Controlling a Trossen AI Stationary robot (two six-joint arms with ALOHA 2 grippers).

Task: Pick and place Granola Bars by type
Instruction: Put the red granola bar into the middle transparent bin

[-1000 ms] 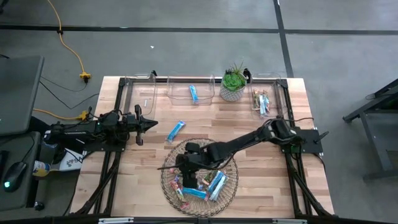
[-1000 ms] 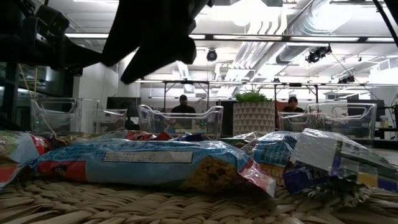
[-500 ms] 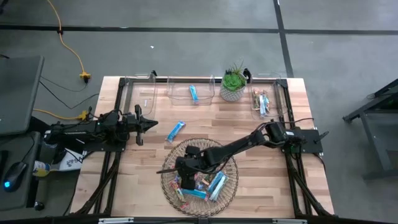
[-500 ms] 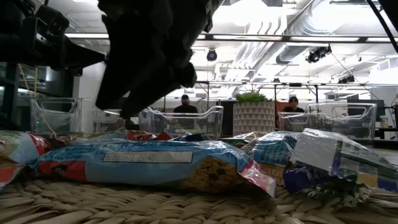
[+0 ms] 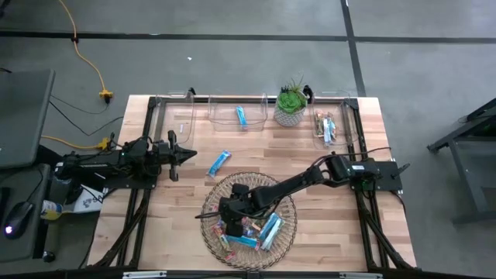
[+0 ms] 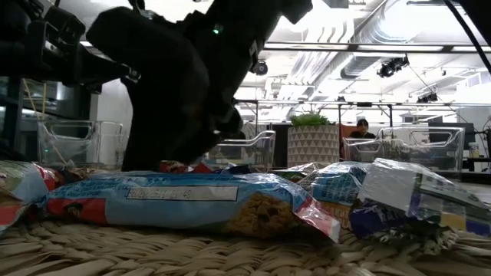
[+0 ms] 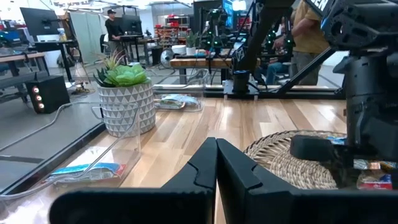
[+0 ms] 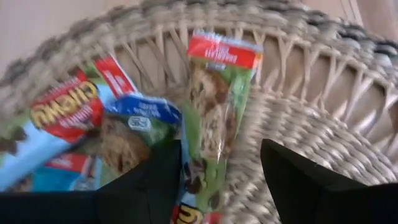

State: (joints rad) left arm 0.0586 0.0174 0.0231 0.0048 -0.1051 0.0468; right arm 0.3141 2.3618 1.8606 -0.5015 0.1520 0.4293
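Several granola bars lie heaped in the round woven basket (image 5: 288, 208); the low view shows a blue one (image 6: 184, 201) up front. My right gripper (image 5: 225, 213) is down in the basket's left part, open. In the right wrist view its fingers (image 8: 155, 180) stand on either side of a green bar with a red end (image 8: 214, 112), which lies on the basket's weave. Whether they touch it I cannot tell. One blue bar (image 5: 220, 162) lies flat on the table. My left gripper (image 5: 190, 155) is shut and hovers at the table's left.
Clear bins line the far edge: one holds a blue bar (image 5: 242, 116), another holds tan bars (image 5: 325, 126). A potted plant (image 5: 291, 101) stands between them. Other red, blue and green bars (image 8: 68, 118) crowd beside the green one. People stand in the room behind (image 6: 360, 126).
My right gripper has moved down into the basket. In the low view it drops from above the bars to just behind them. The bars have not moved.
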